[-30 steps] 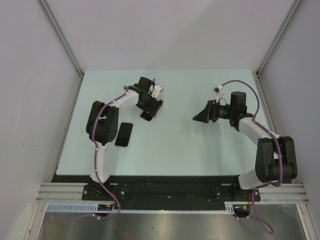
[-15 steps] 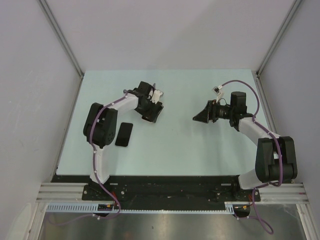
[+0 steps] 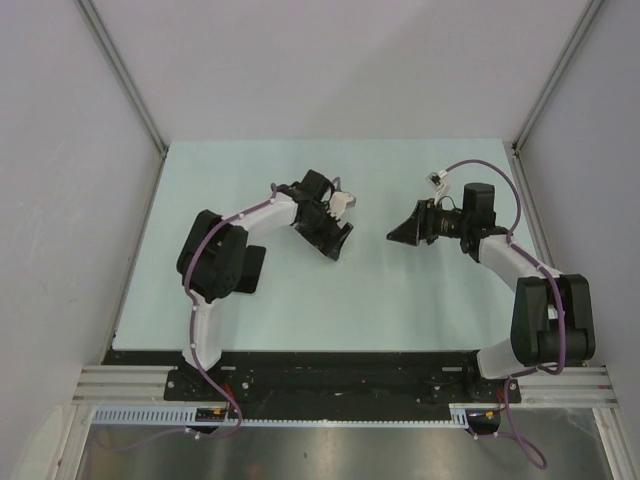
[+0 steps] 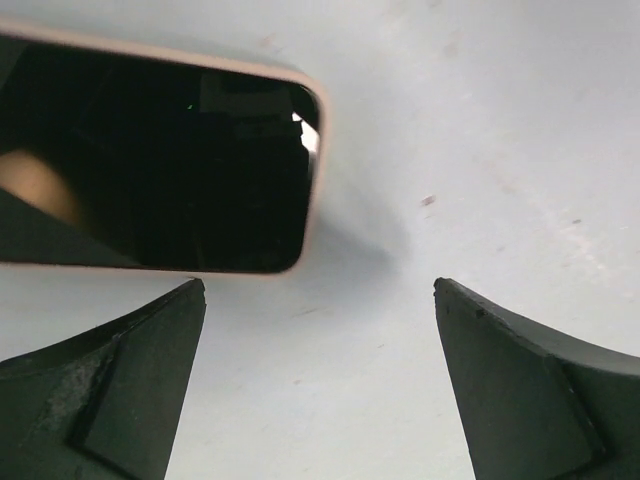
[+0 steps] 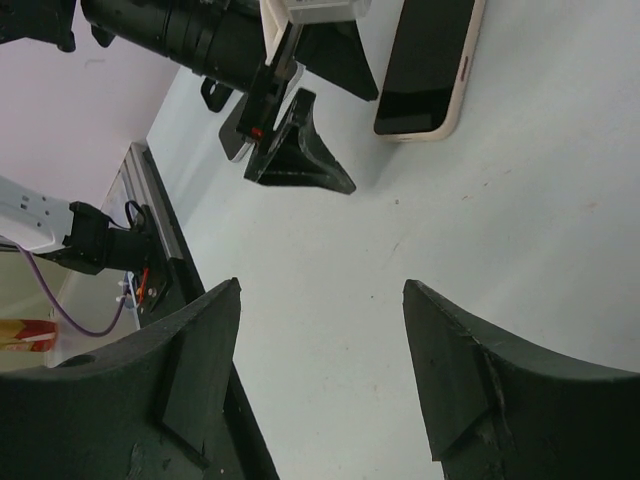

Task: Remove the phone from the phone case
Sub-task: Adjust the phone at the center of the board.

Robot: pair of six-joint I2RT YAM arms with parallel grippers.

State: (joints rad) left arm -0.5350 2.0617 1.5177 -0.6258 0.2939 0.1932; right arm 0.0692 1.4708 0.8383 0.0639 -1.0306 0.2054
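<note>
A phone [image 4: 160, 160] with a glossy black screen and a cream rim lies flat on the pale green table [image 3: 300, 300]. It shows in the right wrist view [image 5: 428, 60] beside my left gripper [image 5: 320, 105]. In the top view the left arm hides it. My left gripper [image 4: 320, 285] is open and empty, its fingertips just short of the phone's corner, not touching it; it sits mid-table in the top view [image 3: 335, 240]. My right gripper [image 3: 398, 236] is open and empty, pointing left towards the left one, with bare table between its fingers [image 5: 322, 284].
A flat black rectangle [image 3: 252, 270] lies on the table left of centre, partly under the left arm; I cannot tell whether it is a case or a phone. Grey walls enclose the table on three sides. A metal rail [image 3: 340, 385] runs along the near edge.
My left gripper has moved right and slightly nearer, towards the table's middle. The dark object seen below it earlier no longer shows in the top view. The right arm has not moved.
</note>
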